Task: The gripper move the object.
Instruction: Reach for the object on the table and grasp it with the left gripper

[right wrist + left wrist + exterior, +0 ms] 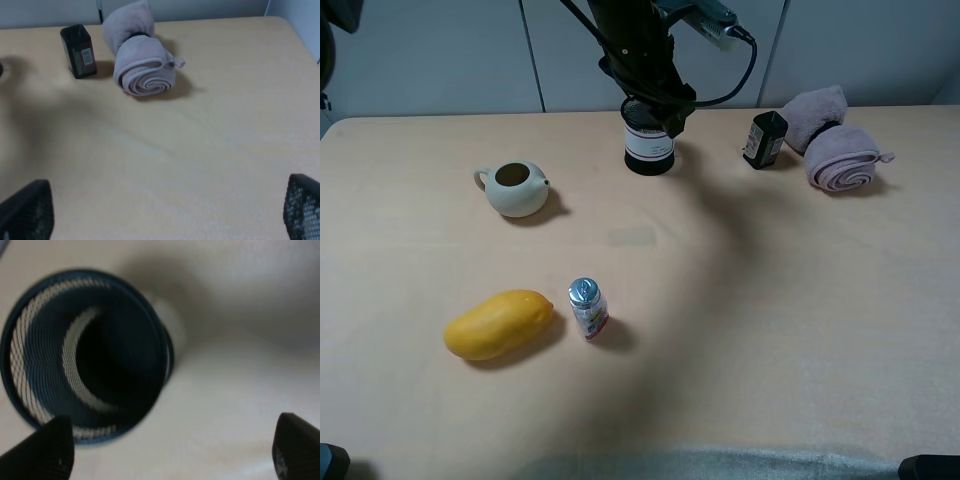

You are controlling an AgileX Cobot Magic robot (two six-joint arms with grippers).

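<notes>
Evidently the move has not yet begun: the gripper [172, 450] hovers just above the pen cup [648, 148] with its fingers [47, 450] spread wide, clamped on nothing. The cup stands upright on the table [770, 300] beneath it, nearer one finger than the other, so closing, lifting and carrying are all left to do

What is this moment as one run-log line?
left gripper: open, over mesh pen cup, not gripping | right gripper: open, empty | pen cup: upright on table
</notes>
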